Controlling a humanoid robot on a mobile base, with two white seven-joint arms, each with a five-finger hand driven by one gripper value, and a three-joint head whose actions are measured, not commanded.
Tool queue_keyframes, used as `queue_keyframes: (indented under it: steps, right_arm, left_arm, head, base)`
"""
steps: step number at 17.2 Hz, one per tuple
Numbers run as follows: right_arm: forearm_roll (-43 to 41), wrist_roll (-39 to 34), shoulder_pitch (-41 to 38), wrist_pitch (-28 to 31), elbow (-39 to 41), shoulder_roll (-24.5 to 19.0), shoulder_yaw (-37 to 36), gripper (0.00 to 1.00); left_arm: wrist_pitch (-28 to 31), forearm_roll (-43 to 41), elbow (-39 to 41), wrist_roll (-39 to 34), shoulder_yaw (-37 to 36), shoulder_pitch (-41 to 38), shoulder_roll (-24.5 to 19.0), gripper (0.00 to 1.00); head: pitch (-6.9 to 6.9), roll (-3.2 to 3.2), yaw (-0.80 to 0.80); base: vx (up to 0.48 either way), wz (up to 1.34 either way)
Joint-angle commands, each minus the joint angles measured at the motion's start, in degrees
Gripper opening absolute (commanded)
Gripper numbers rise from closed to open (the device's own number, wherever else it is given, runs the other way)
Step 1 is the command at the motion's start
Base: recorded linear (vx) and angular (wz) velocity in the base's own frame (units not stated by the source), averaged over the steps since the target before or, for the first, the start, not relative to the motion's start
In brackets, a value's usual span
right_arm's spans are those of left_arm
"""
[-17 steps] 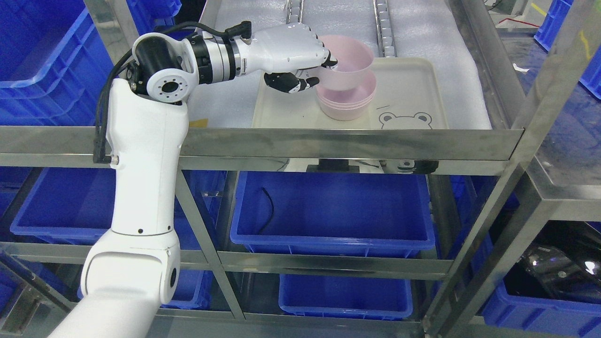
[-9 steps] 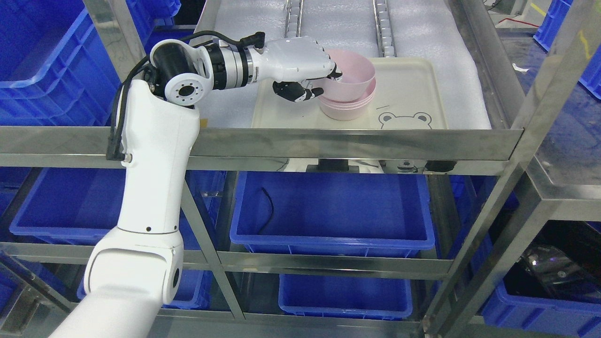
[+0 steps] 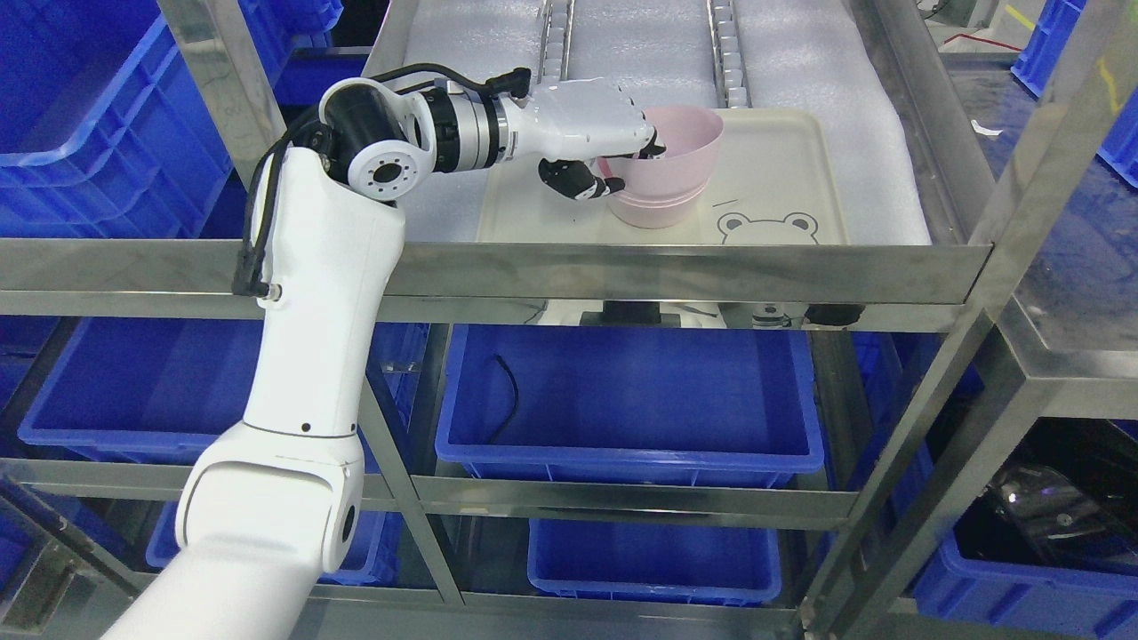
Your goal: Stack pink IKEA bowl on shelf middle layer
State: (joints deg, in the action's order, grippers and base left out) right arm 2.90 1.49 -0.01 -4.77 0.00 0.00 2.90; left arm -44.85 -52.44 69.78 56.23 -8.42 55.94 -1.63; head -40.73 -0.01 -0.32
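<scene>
Pink bowl [image 3: 669, 151] sits tilted in the stack [image 3: 656, 210] on the tray [image 3: 782, 169], left hand [image 3: 597, 140] fingers [image 3: 587, 181] pinching its near rim, so I'd level it, press gently, then let go.

A cream tray [image 3: 782, 169] with a bear face print [image 3: 767, 228] lies on white foam padding [image 3: 640, 44] at upper centre. Blue plastic bins sit below: one large bin [image 3: 627, 400] at centre holding a black cable [image 3: 507, 400], another bin [image 3: 653, 556] beneath it.
</scene>
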Motion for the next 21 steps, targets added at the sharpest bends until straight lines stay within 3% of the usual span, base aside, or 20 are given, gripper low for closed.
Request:
queue_keyframes:
  steps: [1,9,10,11,12,13,16,19,21]
  right_arm:
    - [0.0,0.0,-1.2,0.0,1.0,1.0,0.0,1.0]
    - [0.0,0.0,-1.2,0.0,1.0,1.0,0.0,1.0]
    - [0.0,0.0,-1.2,0.0,1.0,1.0,0.0,1.0]
    - [0.0,0.0,-1.2,0.0,1.0,1.0,0.0,1.0]
    - [0.0,0.0,-1.2,0.0,1.0,1.0,0.0,1.0]
    - [0.0,0.0,-1.2,0.0,1.0,1.0,0.0,1.0]
    - [0.0,0.0,-1.2,0.0,1.0,1.0,0.0,1.0]
    - [0.0,0.0,-1.2,0.0,1.0,1.0,0.0,1.0]
    - [0.0,0.0,-1.2,0.0,1.0,1.0,0.0,1.0]
  left_arm:
    - [0.1,-2.6,-2.1,-0.2,-0.4,0.2,-0.7,0.33]
    - [0.2,-2.9,-1.6,-0.2,0.6,2.8,-3.9,0.3]
    - [0.2,-2.7,-1.7,-0.2,1.0,2.6,-3.2,0.36]
    - [0.3,-2.1,-1.7,-0.3,2.3,2.3,-2.2,0.58]
    - [0.3,-1.2,-1.5,-1.2,4.8,1.6,0.6,0.71]
    - [0.2,0.8,-1.5,-1.8,6.6,0.9,0.6,0.76]
    - [1.3,19.8,-1.4,-1.7,5.4,0.8,0.6,0.81]
    - [1.2,41.2,1.6,-1.8,-2.1,-2.9,0.6,0.81]
    - [1.1,46.1,7.0,-2.0,-9.2,-9.1,0.6,0.82]
  head:
    - [0.0,0.0,0.0]
    - [0.0,0.0,0.0]
    - [0.0,0.0,0.0]
    - [0.0,0.0,0.0]
    - [0.0,0.0,0.0]
    - [0.0,0.0,0.0]
    - [0.01,0.0,0.0]
    - [0.0,0.0,0.0]
    - [0.0,0.0,0.0]
  base:
    - [0.0,0.0]
    - [0.0,0.0]
    - [0.0,0.0]
    - [0.0,0.0]
    - [0.0,0.0]
    - [0.0,0.0]
    - [0.0,0.0]
    - [0.0,0.0]
    - [0.001,0.01]
